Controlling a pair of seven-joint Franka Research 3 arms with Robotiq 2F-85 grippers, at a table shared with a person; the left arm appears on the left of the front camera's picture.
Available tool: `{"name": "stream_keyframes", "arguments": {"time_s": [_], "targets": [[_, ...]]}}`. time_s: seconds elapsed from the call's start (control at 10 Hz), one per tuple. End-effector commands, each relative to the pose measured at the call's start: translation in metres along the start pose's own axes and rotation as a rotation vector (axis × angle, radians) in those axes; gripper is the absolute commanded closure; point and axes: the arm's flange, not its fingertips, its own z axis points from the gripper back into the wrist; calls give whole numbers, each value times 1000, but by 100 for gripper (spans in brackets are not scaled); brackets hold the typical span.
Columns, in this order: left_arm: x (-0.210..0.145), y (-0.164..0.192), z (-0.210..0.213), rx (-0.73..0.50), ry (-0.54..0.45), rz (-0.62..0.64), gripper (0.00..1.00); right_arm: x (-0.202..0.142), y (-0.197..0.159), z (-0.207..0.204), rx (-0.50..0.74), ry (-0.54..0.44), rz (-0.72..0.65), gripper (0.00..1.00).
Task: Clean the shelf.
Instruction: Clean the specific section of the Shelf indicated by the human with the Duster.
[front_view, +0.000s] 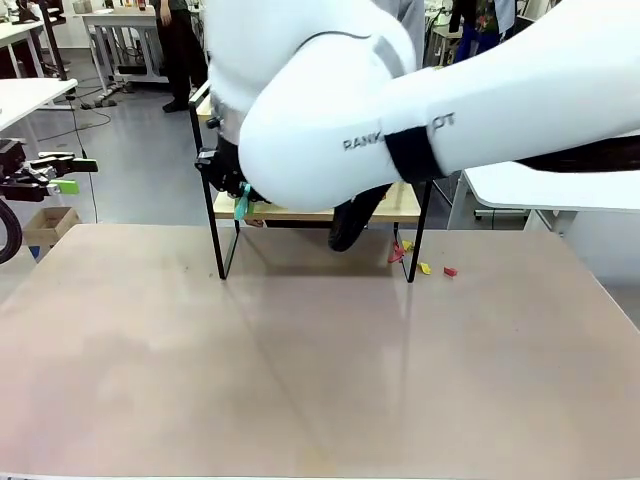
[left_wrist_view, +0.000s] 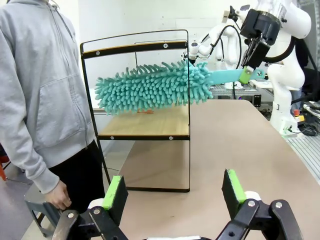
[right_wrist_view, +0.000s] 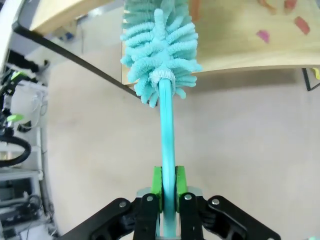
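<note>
Right fingers (right_wrist_view: 157, 182) are clenching a fluffy teal duster (left_wrist_view: 150, 87) by its handle — head reaching between boards of black-framed wooden two-tier shelf (left_wrist_view: 145, 127); left fingers (left_wrist_view: 116, 194) are hanging released.

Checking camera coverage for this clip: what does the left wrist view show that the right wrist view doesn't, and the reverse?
Left wrist view: a person in a grey hoodie standing beside the shelf, both its boards, and the open left gripper. Right wrist view: small coloured scraps on a shelf board, and the right gripper clamped on the teal duster by its handle, close up. Both: the duster's head over a board of the shelf.
</note>
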Motion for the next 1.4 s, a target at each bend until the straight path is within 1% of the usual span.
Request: {"name": "stream_keyframes", "arguments": {"time_s": [0.0, 0.3, 0.5, 0.9, 1.0, 1.1, 1.3], "targets": [[3, -1, 0, 1, -1, -7, 0, 0, 45, -13, -36, -26, -6, 87], [3, -1, 0, 1, -1, -7, 0, -7, 58, -26, -14, -28, 38, 87], [3, -1, 0, 1, -1, -7, 0, -9, 58, -38, 12, 30, 36, 87], [3, -1, 0, 1, -1, -7, 0, -5, 47, -52, 12, 150, 54, 87], [3, -1, 0, 1, -1, -7, 0, -6, 54, -42, 52, 161, 124, 87], [3, -1, 0, 1, -1, -7, 0, -9, 51, -54, -4, 109, 37, 87], [3, -1, 0, 1, -1, -7, 0, -9, 51, -54, -4, 109, 37, 87]]}}
